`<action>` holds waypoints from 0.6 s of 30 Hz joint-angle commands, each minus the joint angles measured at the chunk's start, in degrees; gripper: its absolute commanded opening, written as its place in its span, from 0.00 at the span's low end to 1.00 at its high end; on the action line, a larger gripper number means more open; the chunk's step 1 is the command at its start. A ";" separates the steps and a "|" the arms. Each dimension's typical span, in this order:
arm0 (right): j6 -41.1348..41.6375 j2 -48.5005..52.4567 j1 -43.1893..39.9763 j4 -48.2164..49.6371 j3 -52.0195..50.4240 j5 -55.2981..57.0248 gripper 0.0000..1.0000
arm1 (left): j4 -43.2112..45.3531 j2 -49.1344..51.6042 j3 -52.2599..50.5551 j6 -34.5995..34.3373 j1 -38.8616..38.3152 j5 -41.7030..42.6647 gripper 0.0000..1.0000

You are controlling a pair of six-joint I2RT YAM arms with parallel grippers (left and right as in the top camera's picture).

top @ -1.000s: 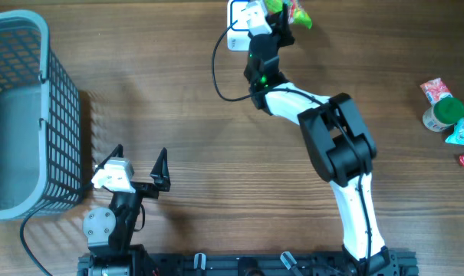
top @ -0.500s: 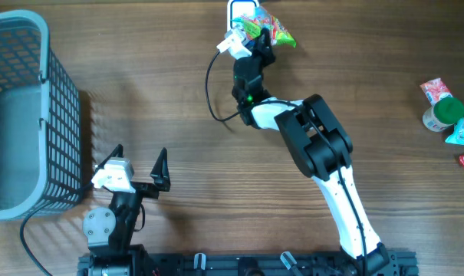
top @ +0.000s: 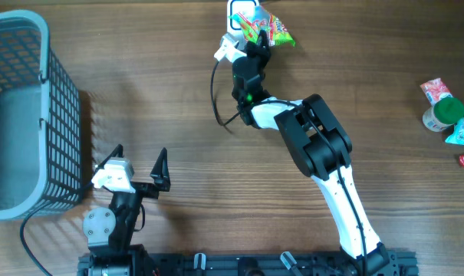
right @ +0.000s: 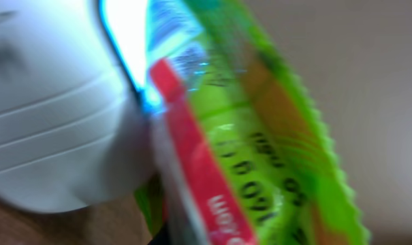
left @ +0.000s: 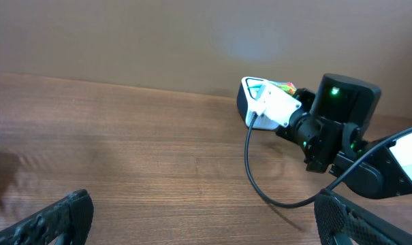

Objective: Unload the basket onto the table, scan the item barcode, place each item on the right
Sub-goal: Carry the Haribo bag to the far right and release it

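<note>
My right gripper is closed on the green packet, print blurred, beside the scanner; my left gripper is wide open, empty.

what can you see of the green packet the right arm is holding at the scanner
The green packet is a glossy plastic pouch: bright green with a red band, orange patches, dark print and a serrated edge. The shut right gripper pinches it at the far side of the wooden table, close before the lit window of the white scanner. The wrist view is blurred, so its print is hard to read.
</note>
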 commanded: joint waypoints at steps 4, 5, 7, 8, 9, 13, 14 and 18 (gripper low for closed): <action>-5.49 1.38 0.39 0.50 1.22 -1.07 0.04 | 0.04 -0.09 -0.59 0.07 0.26 -0.35 1.00; -6.23 1.38 0.61 3.52 1.22 -0.02 0.04 | 0.04 -0.09 -0.59 0.07 0.26 -0.33 1.00; -8.26 1.29 0.68 9.25 1.22 1.05 0.04 | 0.04 -0.09 -0.59 0.07 0.26 -0.35 1.00; -9.81 1.25 0.68 11.15 1.22 1.27 0.04 | 0.04 -0.09 -0.59 0.07 0.26 -0.35 1.00; -12.33 1.22 0.68 13.44 1.22 1.60 0.04 | 0.04 -0.09 -0.59 0.07 0.26 -0.35 1.00; -18.03 0.04 -0.81 17.00 1.22 4.50 0.04 | 0.04 -0.09 -0.59 0.07 0.26 -0.35 1.00; -18.18 -0.42 -1.46 17.03 1.22 5.73 0.04 | 0.04 -0.09 -0.59 0.07 0.26 -0.33 1.00; -18.21 -2.29 -5.81 17.03 1.22 10.78 0.04 | 0.04 -0.09 -0.59 0.07 0.26 -0.35 1.00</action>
